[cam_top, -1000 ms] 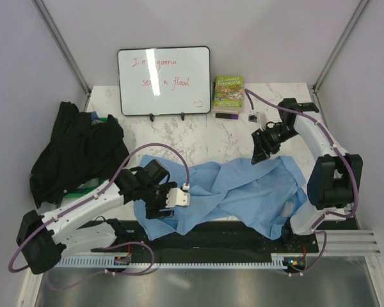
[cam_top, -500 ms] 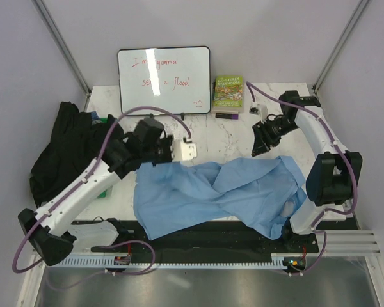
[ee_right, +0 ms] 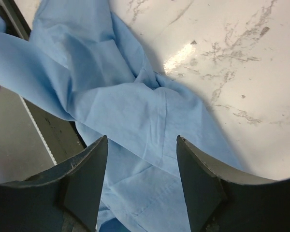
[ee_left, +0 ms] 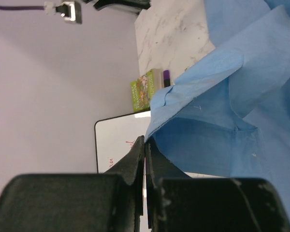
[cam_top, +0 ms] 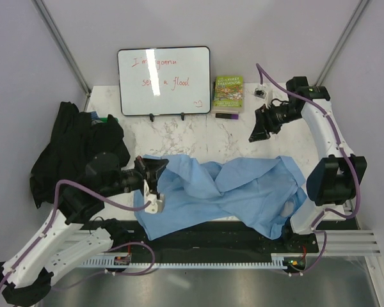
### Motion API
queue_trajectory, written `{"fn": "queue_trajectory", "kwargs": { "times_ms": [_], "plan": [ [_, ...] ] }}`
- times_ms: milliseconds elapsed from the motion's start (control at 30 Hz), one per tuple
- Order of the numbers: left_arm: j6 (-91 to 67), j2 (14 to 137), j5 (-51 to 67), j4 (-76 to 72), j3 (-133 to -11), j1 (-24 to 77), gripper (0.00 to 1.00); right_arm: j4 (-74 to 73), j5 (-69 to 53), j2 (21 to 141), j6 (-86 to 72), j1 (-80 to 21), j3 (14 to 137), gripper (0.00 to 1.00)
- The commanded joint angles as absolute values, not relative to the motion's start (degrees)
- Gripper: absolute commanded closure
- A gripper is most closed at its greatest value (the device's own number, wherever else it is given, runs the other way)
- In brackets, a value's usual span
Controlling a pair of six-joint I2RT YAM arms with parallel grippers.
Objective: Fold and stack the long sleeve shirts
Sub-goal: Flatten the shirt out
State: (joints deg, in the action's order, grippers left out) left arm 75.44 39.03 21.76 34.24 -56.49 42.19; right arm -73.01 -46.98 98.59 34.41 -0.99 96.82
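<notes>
From above, the light blue shirt [cam_top: 243, 192] lay crumpled across the near half of the marble table [cam_top: 224, 134], its near edge hanging over the black rail in front of my bases. The black shirt [cam_top: 70, 150] sat heaped at the table's left side, apart from the blue one. A green edge [cam_top: 97, 118] peeked out at the back of that heap; I could not tell whether it belonged to a bin. My left gripper [cam_top: 161, 165] was at the blue shirt's back left corner. My right gripper [cam_top: 256, 134] hung over bare marble behind the shirt, near the book [cam_top: 228, 94], which stood beside the whiteboard [cam_top: 164, 80].

Through my left wrist camera, my fingers [ee_left: 135, 159] were pressed together, and the blue cloth's hemmed edge met their tips, pinched there. The cloth rose in a fold from that point.

Through my right wrist camera, my fingers [ee_right: 87, 179] stood well apart with nothing between them. Below them lay wrinkled blue fabric, with marble on the far side.
</notes>
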Motion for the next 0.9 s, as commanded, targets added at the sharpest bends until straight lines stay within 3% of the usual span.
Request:
{"fn": "queue_trajectory", "kwargs": {
  "times_ms": [0,167,300,433,633,767,800,867],
  "plan": [
    [85.1,30.8,30.0,33.5,-47.8,42.3,0.98,-73.2,-55.1,98.3,33.2,-2.7,98.8,0.33],
    [98.0,16.2,40.6,43.0,-38.1,42.3,0.98,-69.6,-58.9,98.5,28.9,-10.7,97.0,0.32],
    [96.7,14.3,43.1,50.9,-35.7,42.3,0.98,-62.9,-53.3,97.4,25.0,-19.8,89.3,0.33],
    [88.9,17.5,41.2,57.6,-37.3,42.3,0.79,-62.2,-39.0,96.2,29.5,-29.2,83.7,0.34],
    [85.3,14.6,42.8,69.2,-36.6,42.3,0.76,-58.7,-29.5,95.4,32.2,-34.2,79.4,0.35],
    [79.0,13.4,36.6,69.6,-34.4,42.3,0.69,-59.3,-28.6,96.6,33.1,-37.8,79.5,0.36],
    [73.3,14.1,35.0,68.9,-34.4,42.3,0.59,-59.3,-27.8,96.5,33.1,-39.1,78.7,0.36],
    [67.1,17.0,30.9,65.7,-34.7,42.2,0.54,-58.5,-26.3,96.4,32.3,-40.5,77.0,0.37]
  ]
}}
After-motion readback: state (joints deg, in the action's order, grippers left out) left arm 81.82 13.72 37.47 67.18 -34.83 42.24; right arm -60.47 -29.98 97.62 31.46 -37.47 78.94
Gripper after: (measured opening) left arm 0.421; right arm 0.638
